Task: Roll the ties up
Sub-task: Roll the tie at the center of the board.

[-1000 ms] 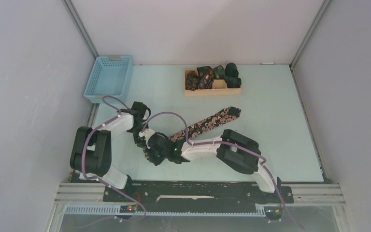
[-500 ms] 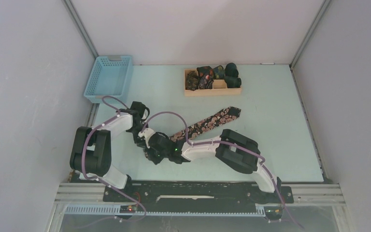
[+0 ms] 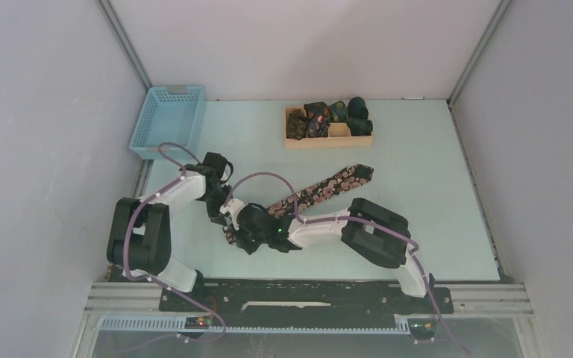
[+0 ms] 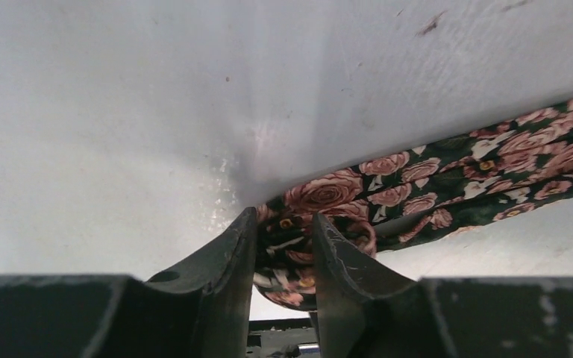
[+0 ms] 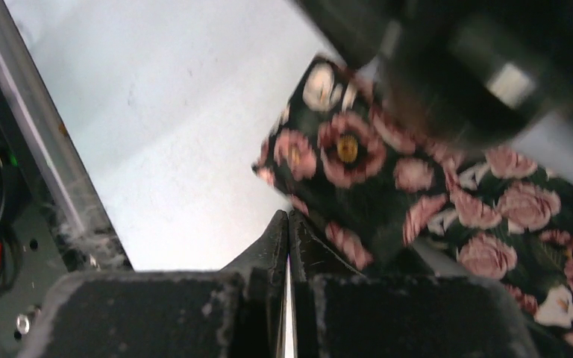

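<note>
A long dark tie [image 3: 333,182] with pinkish roses lies slanted across the table, its wide end at the far right. Its near-left end is folded into a small roll. In the left wrist view my left gripper [image 4: 285,230] is partly open around that rolled end [image 4: 321,198], and the rest of the tie runs off to the right. It shows in the top view [image 3: 227,221] too. My right gripper [image 5: 289,218] is shut with nothing between its fingers, its tips just left of the tie's end [image 5: 343,153]. In the top view it [image 3: 240,237] sits right beside the left gripper.
A wooden tray [image 3: 339,139] at the back holds several small dark rolled ties [image 3: 315,116]. A blue plastic basket [image 3: 168,119] stands at the back left. Grey walls close in both sides. The arms' mounting rail [image 3: 306,297] runs along the near edge.
Both grippers and the tie's rolled end have barely moved. The right arm's elbow has moved a little right. The left gripper has opened a little; the right is still shut.
</note>
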You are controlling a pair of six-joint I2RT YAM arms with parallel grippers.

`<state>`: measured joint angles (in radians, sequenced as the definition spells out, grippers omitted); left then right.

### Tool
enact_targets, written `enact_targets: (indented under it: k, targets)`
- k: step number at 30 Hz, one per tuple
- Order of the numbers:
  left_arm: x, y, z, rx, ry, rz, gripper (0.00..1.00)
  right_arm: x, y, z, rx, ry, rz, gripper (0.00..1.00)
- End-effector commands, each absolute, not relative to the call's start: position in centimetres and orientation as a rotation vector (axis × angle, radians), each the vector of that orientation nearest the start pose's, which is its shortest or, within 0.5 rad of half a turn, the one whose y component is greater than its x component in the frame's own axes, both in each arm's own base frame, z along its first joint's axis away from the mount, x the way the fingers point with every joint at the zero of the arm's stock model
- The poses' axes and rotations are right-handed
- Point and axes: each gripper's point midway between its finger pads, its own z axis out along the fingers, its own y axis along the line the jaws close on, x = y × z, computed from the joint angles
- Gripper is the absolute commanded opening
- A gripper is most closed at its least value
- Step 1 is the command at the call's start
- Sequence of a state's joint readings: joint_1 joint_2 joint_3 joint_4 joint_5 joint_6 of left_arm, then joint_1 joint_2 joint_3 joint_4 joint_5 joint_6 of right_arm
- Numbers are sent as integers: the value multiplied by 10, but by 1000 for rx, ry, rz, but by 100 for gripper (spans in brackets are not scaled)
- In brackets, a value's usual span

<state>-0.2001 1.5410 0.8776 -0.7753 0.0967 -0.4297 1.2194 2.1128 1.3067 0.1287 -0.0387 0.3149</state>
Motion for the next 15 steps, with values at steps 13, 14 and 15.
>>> enact_targets:
  k: [13, 14, 15]
  targets:
    - [252, -36, 119, -519, 2597, 6, 63, 149, 486, 114, -1071, 1990, 989, 0]
    - [247, -35, 122, -543, 2571, 0, 64, 152, 485, 121, -1047, 1990, 1005, 0]
    - [241, -33, 123, -574, 2544, -8, 65, 156, 484, 126, -1024, 1992, 1021, 0]
